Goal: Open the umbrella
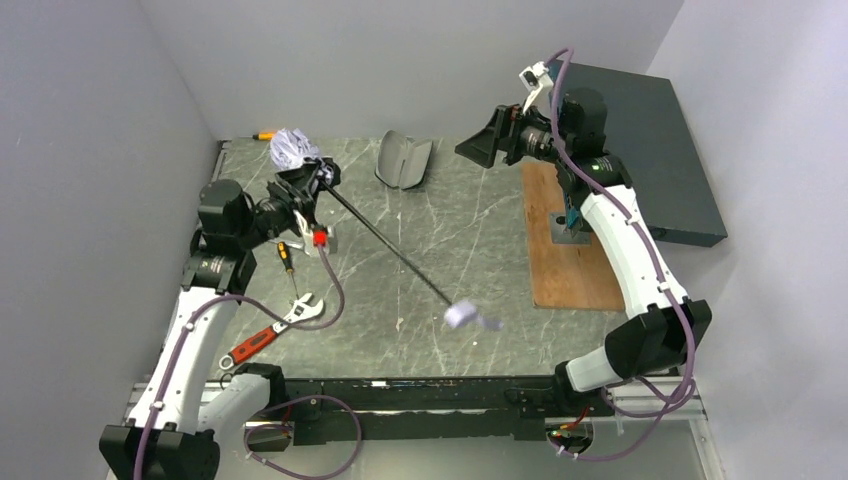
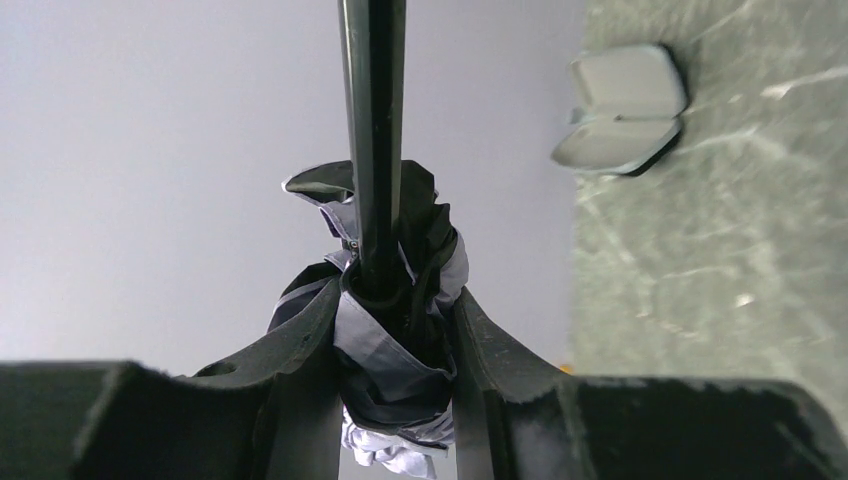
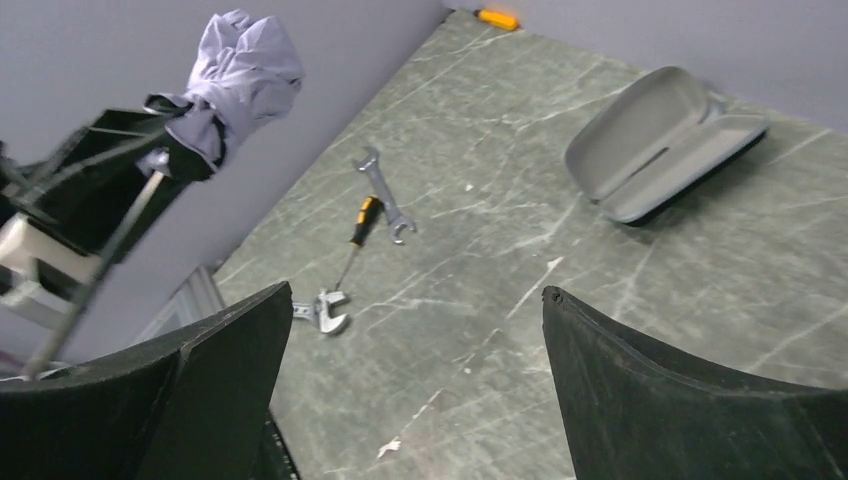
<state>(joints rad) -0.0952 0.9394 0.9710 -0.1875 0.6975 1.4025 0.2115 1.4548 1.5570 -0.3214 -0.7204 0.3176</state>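
The left gripper [image 2: 395, 325] clamps the umbrella [image 2: 372, 120] by its soft bunched cloth; its thin stiff rod juts beyond; the right gripper [image 1: 478, 143], wide and empty, should take the light handle [image 1: 462, 316]

right claw [image 3: 416, 295]: spread, empty | umbrella [image 3: 245, 70]: bundled, possibly clamped upper-left

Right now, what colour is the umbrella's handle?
Pale, whitish lilac. The handle shows best from the top camera.

umbrella [image 1: 385, 245]: far left to table [image 1: 480, 215] centre | case [image 1: 404, 160]: behind it | board [image 1: 565, 270]: right | wrench [image 1: 270, 335]: near left
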